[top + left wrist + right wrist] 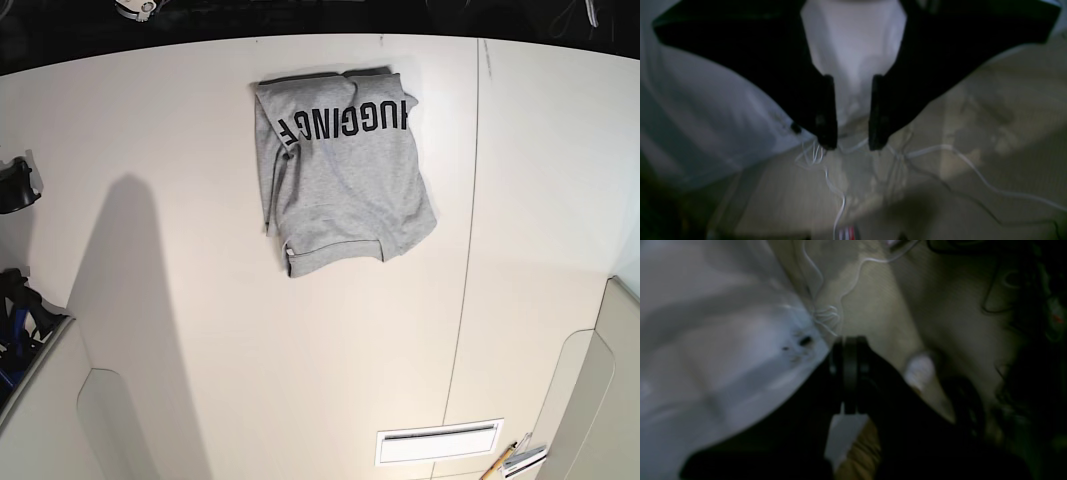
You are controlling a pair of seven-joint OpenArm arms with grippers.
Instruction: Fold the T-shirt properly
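Overhead base view: a heather-grey T-shirt [345, 185] lies folded into a rough rectangle on a pale white table [200, 330], toward the far edge, near the centre. Black block lettering runs upside-down across its far part, and a small flap of fabric sticks out at the near left corner. A thin seam crosses the table to the right of the shirt. No arms appear in this view.

Left wrist cam, dim & blurred: the left gripper [852, 146] shows two black fingers [826, 113] spread apart w/ nothing between them — open claw. Behind it, a white surface on the left and a beige floor [990, 133] w/ thin white cables [960, 160] trailing across it.

Right wrist cam, also dark: the right gripper [850, 346] has its black pads pressed together — closed claw, nothing visibly pinched. White surface at left, beige floor at right, loose white cables near the top.
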